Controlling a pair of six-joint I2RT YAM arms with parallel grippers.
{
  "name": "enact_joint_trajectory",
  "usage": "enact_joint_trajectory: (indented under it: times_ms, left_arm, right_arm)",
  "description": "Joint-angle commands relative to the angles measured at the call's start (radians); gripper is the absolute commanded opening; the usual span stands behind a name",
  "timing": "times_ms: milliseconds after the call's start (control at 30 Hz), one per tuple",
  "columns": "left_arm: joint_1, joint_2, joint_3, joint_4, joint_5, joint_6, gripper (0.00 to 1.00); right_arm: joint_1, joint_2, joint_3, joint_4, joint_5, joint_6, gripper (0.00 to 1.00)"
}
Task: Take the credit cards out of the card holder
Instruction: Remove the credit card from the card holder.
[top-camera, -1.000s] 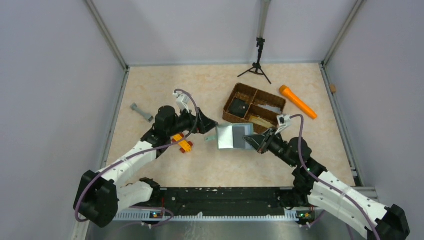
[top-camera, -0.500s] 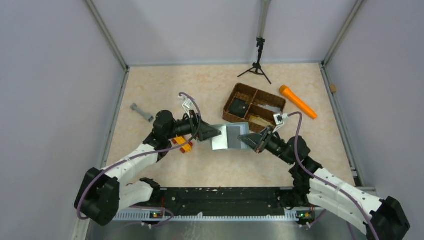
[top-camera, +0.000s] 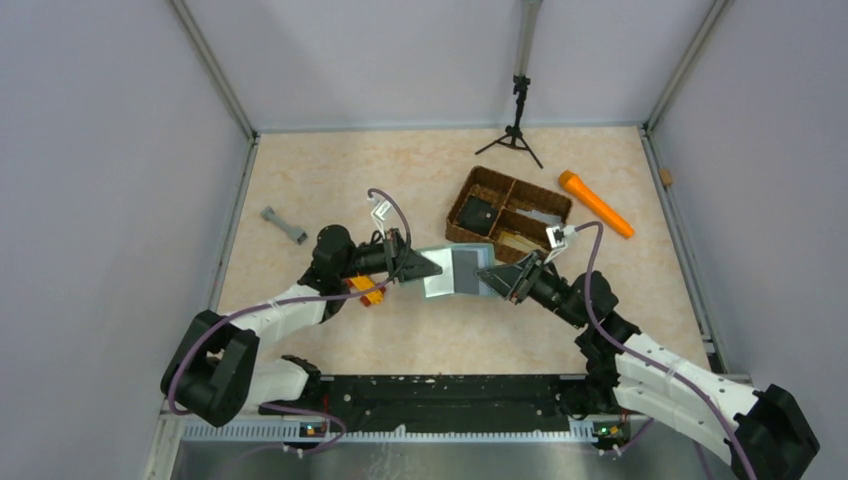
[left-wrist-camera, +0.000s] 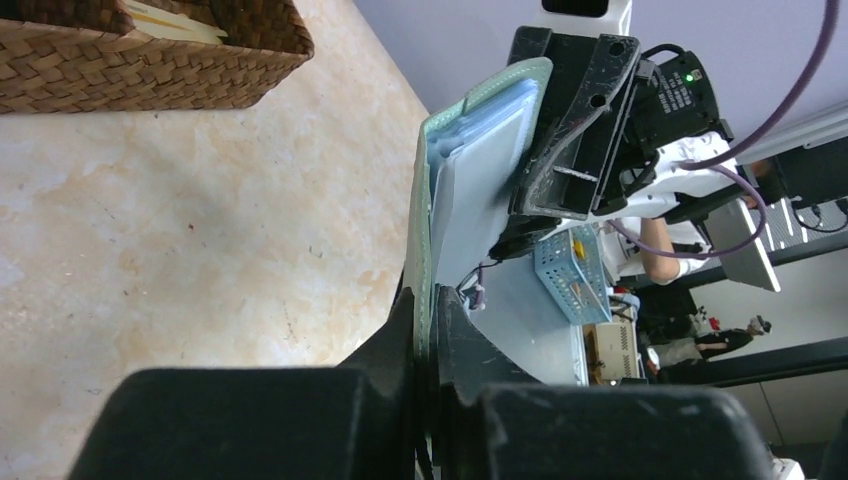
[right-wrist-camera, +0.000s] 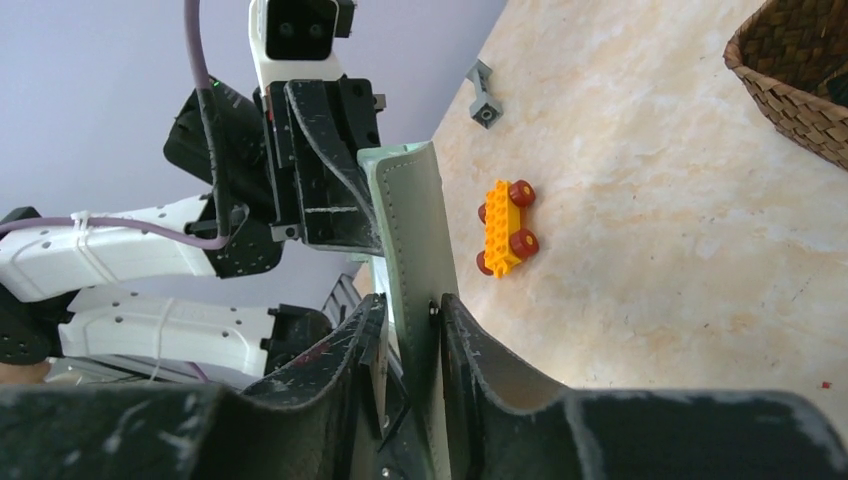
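The sage-green card holder (top-camera: 455, 270) hangs above the table between my two grippers, opened out, with a dark grey panel on its right half. My left gripper (top-camera: 436, 268) is shut on its left edge; in the left wrist view the jaws (left-wrist-camera: 428, 312) pinch the green flap (left-wrist-camera: 480, 170), with pale blue layers inside it. My right gripper (top-camera: 484, 276) is at the right edge. In the right wrist view its fingers (right-wrist-camera: 412, 305) stand apart around the card holder (right-wrist-camera: 415, 230), with a gap on one side. I cannot make out separate credit cards.
The brown woven divided basket (top-camera: 468, 187) sits just behind the card holder with items in its compartments. An orange cylinder (top-camera: 595, 203) lies to its right. A yellow wheeled block (top-camera: 367, 288) lies under my left arm, with a grey dumbbell-shaped piece (top-camera: 283, 224) far left and a small tripod (top-camera: 517, 120) at the back.
My left gripper moved right to the card holder's left edge and shut on it. The right gripper's jaws have loosened around the right edge. The holder shifted a little left.
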Motion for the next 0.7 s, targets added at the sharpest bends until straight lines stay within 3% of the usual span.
enact_joint_trajectory:
  times_ms: [0, 67, 167, 233, 433, 567, 667]
  left_arm:
    - [0.011, -0.002, -0.019, 0.206, 0.02, -0.095, 0.0]
    - [0.014, 0.01, -0.02, 0.249, 0.038, -0.131, 0.0]
    - [0.021, 0.027, -0.017, 0.29, 0.052, -0.171, 0.0]
    - [0.027, 0.037, -0.021, 0.313, 0.061, -0.187, 0.0]
    - [0.038, 0.062, -0.015, 0.251, 0.048, -0.16, 0.0]
    - [0.043, 0.079, -0.016, 0.27, 0.055, -0.17, 0.0]
    - [0.043, 0.089, -0.018, 0.308, 0.063, -0.196, 0.0]
  right_arm:
    - [0.002, 0.004, -0.002, 0.098, 0.0, 0.014, 0.27]
    - [0.002, 0.009, 0.0, 0.101, -0.003, 0.016, 0.22]
    - [0.002, 0.009, 0.011, 0.084, 0.001, 0.017, 0.07]
    - [0.002, 0.002, 0.014, 0.076, 0.006, 0.018, 0.09]
    - [0.001, -0.038, -0.006, 0.081, 0.004, 0.011, 0.26]
    - [0.002, -0.071, -0.008, 0.041, 0.005, -0.009, 0.27]
    - [0.001, -0.087, -0.01, 0.008, 0.019, -0.015, 0.2]
